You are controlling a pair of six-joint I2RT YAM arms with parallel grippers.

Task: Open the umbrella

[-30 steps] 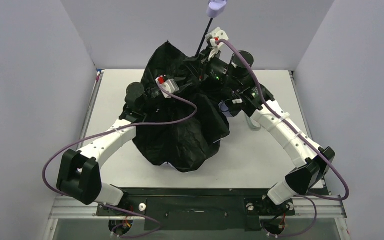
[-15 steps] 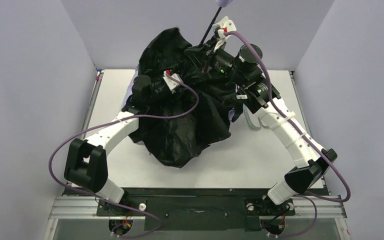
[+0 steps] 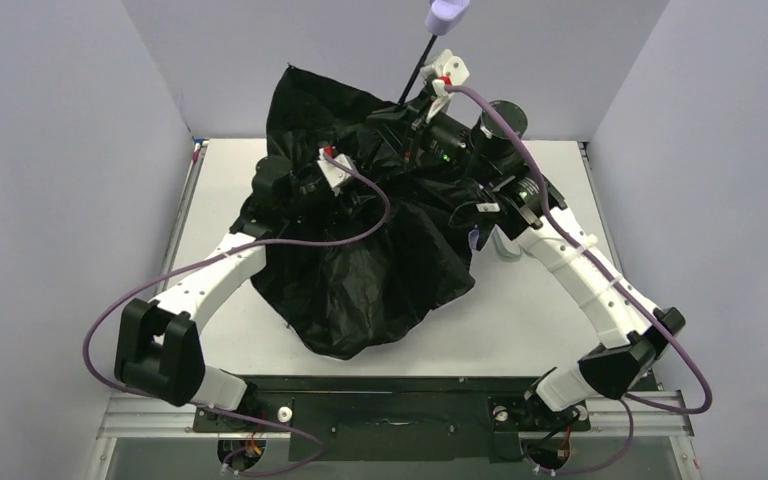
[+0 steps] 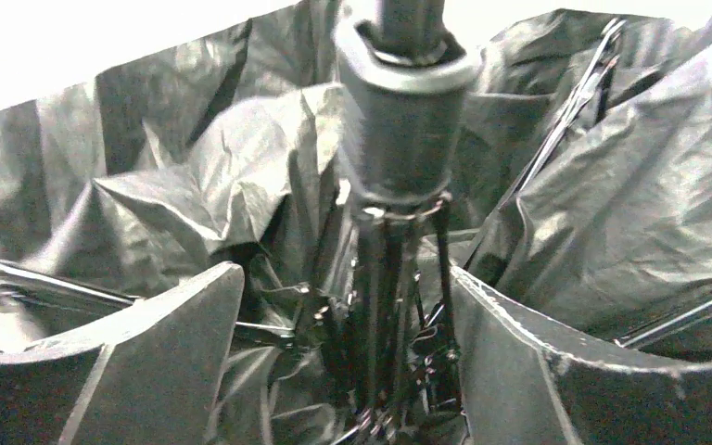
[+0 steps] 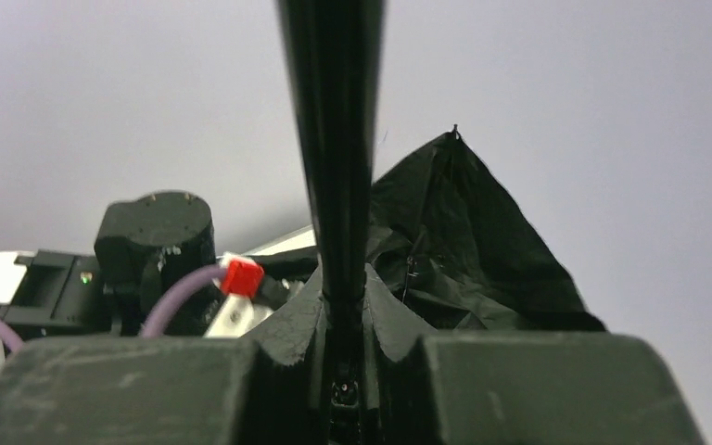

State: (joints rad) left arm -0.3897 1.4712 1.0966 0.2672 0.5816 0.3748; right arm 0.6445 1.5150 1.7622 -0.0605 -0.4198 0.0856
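Note:
The umbrella (image 3: 360, 250) lies over the middle of the table with its black underside up, crumpled and partly spread. Its thin black shaft (image 3: 415, 70) rises toward the back wall and ends in the lavender knob (image 3: 447, 14). My right gripper (image 5: 343, 315) is shut on the shaft (image 5: 334, 139), a little above the canopy. My left gripper (image 4: 352, 324) is inside the canopy and open, its fingers (image 4: 148, 352) wide apart on either side of the ribs. The grey runner sleeve (image 4: 406, 120) stands just beyond them, touched by neither finger.
The white table (image 3: 540, 320) is enclosed by grey walls on the left, back and right. A pale object (image 3: 505, 245) lies partly hidden under my right arm, beside the canopy's right edge. Purple cables loop from both wrists.
My left gripper has opened from nearly shut. The canopy has spread wider toward the left and the front. The right arm kept its hold on the shaft, shifting slightly.

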